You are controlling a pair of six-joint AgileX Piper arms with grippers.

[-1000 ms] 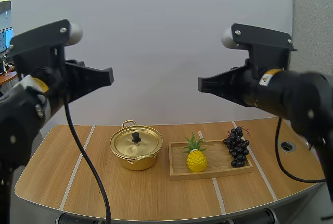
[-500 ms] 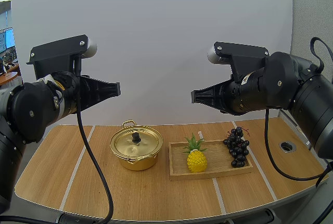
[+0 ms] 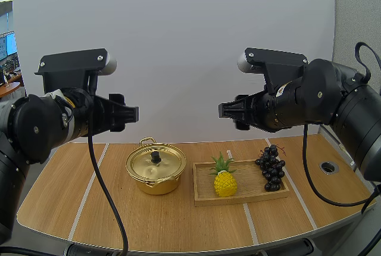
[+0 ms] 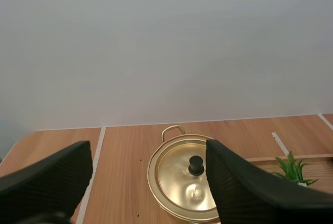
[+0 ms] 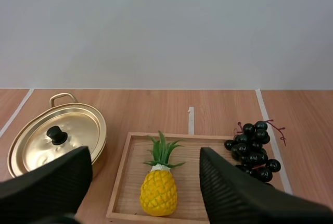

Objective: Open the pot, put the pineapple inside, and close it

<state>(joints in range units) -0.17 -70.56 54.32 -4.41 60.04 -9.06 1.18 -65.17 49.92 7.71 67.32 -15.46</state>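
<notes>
A gold pot [image 3: 156, 168] with its lid on and a black knob [image 3: 156, 157] stands on the table, left of centre. To its right a yellow pineapple [image 3: 224, 180] stands upright on a wooden tray [image 3: 247, 186]. My left gripper [image 3: 128, 115] hangs high above the table, up and left of the pot, open and holding nothing. My right gripper [image 3: 229, 113] hangs at the same height above the tray, also open and holding nothing. Between the left fingers [image 4: 52, 177] I see the pot [image 4: 179, 182] far below. Beyond the right fingers [image 5: 234, 193] lie the pineapple [image 5: 158, 190], the tray [image 5: 122, 182] and the pot [image 5: 57, 138].
A bunch of dark grapes [image 3: 271, 166] lies on the tray's right end, beside the pineapple. The wooden table [image 3: 71, 202] has white tape lines and a round hole [image 3: 328, 166] near its right edge.
Both grippers have gone from shut wedges to open fingers. Over the last second the arms drew back from the camera and sank a little; pot, pineapple and grapes have not moved.
</notes>
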